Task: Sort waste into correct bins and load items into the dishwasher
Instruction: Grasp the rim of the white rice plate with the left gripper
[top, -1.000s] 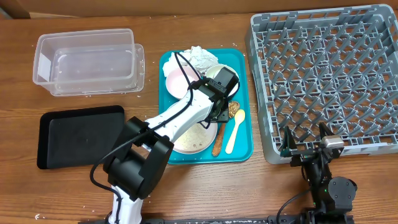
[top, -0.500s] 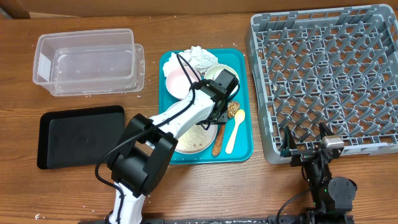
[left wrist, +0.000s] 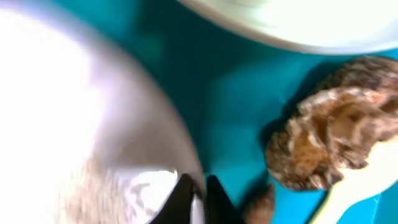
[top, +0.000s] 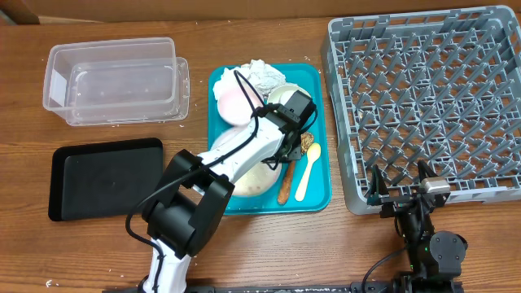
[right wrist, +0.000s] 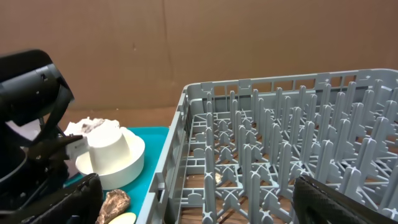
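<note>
My left gripper (top: 284,155) (left wrist: 200,198) is down in the teal tray (top: 321,85), shut on the right rim of the pale round plate (top: 254,177) (left wrist: 81,124). Just right of the fingers lie the brown crumbly lump (top: 308,143) (left wrist: 329,143), the brown stick (top: 284,189) (left wrist: 261,202) and the pale yellow spoon (top: 305,175). A pink bowl (top: 234,102), a crumpled napkin (top: 260,75) and a white bowl holding a cup (top: 285,96) (right wrist: 112,155) sit at the tray's far end. My right gripper (top: 402,194) (right wrist: 199,205) stands open at the near edge of the grey dish rack (top: 431,98).
The clear plastic tub (top: 118,81) stands at the far left, with the shallow black tray (top: 106,175) in front of it. The dish rack (right wrist: 280,155) fills the right side of the table. Bare wood lies between the teal tray and the two bins.
My left gripper has closed its jaws onto the plate's rim; a second ago they stood apart. The right arm has not moved.
</note>
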`<state>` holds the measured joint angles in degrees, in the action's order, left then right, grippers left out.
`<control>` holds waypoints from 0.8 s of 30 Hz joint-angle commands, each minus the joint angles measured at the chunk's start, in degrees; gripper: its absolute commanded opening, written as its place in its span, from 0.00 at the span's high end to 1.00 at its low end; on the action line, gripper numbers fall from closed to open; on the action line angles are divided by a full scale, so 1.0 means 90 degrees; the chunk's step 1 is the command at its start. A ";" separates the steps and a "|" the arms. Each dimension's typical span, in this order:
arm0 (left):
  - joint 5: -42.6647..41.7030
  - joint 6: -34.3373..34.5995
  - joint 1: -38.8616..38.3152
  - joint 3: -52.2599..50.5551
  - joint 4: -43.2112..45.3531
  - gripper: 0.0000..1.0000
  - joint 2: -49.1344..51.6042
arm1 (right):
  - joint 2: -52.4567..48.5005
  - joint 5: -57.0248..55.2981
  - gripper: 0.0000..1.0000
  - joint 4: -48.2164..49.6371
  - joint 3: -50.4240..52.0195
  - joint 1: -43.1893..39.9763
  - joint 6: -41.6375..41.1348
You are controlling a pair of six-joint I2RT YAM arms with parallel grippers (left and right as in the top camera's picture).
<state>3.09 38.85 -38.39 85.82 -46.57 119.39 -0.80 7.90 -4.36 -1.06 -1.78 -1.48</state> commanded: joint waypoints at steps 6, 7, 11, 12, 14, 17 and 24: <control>0.0177 -0.0027 -0.0170 0.0413 -0.0272 0.96 0.0138 | 0.0063 -0.0063 0.00 0.0024 0.0066 0.0000 0.0002; 0.0175 -0.0024 -0.0172 0.0413 -0.0282 0.96 0.0138 | 0.0063 -0.0063 0.00 0.0024 0.0066 0.0000 0.0000; 0.0168 -0.0022 -0.0175 0.0427 -0.0386 0.96 0.0138 | 0.0063 -0.0063 0.00 0.0024 0.0066 0.0000 0.0000; 0.0165 0.0002 -0.0175 0.0457 -0.0466 0.96 0.0138 | 0.0063 -0.0063 0.00 0.0024 0.0066 0.0000 0.0002; 0.0165 0.0000 -0.0175 0.0578 -0.0685 0.96 0.0138 | 0.0063 -0.0063 0.00 0.0024 0.0066 0.0000 0.0000; 0.0168 0.0022 -0.0175 0.0765 -0.0991 0.96 0.0138 | 0.0061 -0.0063 0.00 0.0024 0.0066 0.0000 0.0002; 0.0177 0.0022 -0.0197 0.1481 -0.2144 0.96 0.0136 | 0.0063 -0.0063 0.00 0.0024 0.0066 0.0000 0.0002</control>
<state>4.54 38.87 -39.79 96.09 -63.18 119.66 -0.80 7.88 -4.38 -1.06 -1.80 -1.48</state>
